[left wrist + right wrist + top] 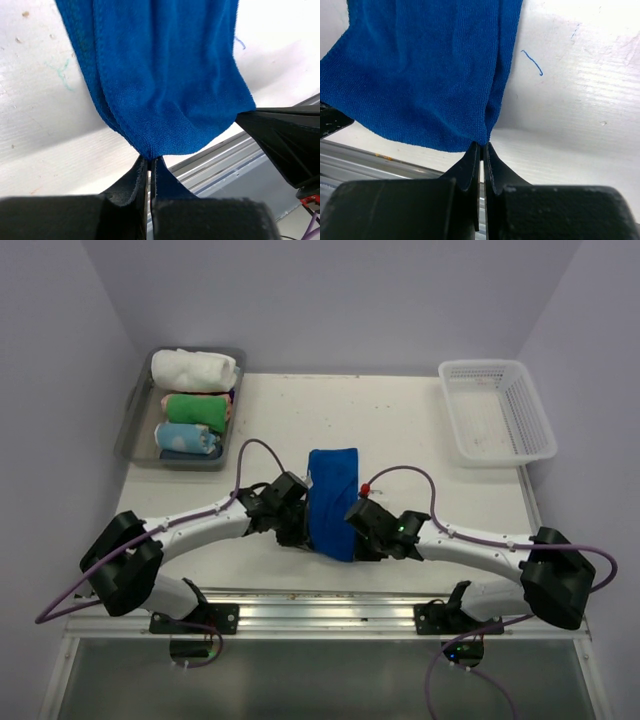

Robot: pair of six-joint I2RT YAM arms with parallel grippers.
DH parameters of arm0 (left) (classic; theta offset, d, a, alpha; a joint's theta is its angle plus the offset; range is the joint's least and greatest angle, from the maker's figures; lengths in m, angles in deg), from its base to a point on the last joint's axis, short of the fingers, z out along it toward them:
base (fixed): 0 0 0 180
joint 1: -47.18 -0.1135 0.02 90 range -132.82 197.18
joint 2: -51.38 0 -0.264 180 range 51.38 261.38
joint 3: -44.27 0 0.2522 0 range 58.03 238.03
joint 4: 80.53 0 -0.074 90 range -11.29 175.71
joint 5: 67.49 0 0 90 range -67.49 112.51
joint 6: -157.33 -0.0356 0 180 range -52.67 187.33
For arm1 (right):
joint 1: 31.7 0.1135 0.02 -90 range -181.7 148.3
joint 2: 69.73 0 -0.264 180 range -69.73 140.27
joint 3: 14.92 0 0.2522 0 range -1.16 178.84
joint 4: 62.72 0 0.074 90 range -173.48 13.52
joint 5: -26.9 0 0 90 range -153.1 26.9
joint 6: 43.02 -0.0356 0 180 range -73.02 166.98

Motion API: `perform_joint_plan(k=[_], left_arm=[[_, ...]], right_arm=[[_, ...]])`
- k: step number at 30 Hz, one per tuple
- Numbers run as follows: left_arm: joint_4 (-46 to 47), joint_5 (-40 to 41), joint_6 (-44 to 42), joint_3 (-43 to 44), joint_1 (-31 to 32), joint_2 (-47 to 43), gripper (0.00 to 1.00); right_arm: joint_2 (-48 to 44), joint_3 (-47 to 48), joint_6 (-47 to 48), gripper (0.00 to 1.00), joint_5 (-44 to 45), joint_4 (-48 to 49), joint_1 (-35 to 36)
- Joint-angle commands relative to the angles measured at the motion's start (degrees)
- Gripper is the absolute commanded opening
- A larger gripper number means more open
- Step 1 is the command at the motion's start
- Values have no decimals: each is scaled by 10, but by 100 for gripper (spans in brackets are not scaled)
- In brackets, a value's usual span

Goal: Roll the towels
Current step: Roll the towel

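Note:
A royal blue towel lies folded into a long strip at the table's middle, running from the back toward the near edge. My left gripper is shut on its near left corner; in the left wrist view the blue towel bunches into the closed left gripper. My right gripper is shut on the near right corner, and the right wrist view shows the blue towel pinched in the right gripper. A white towel lies rolled in the grey tray at the back left.
The tray also holds a rolled green towel and a rolled pale blue one. A white plastic basket stands at the back right. The table's metal rail runs just on the near side of both grippers at the near edge.

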Motion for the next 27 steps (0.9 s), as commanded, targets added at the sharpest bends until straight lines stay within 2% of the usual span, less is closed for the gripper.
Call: perform_joint_plan(k=[1, 10, 16, 27], left_arm=[[-36, 19, -1, 37, -2, -10, 0], [-33, -14, -14, 61, -54, 14, 0], [-36, -18, -23, 95, -63, 49, 0], [-34, -17, -53, 137, -104, 125, 0]], right_arm=[[-18, 35, 6, 0, 51, -37, 1], [0, 68, 36, 0, 69, -51, -25], [9, 86, 61, 0, 68, -44, -54], [93, 126, 90, 0, 60, -13, -99]])
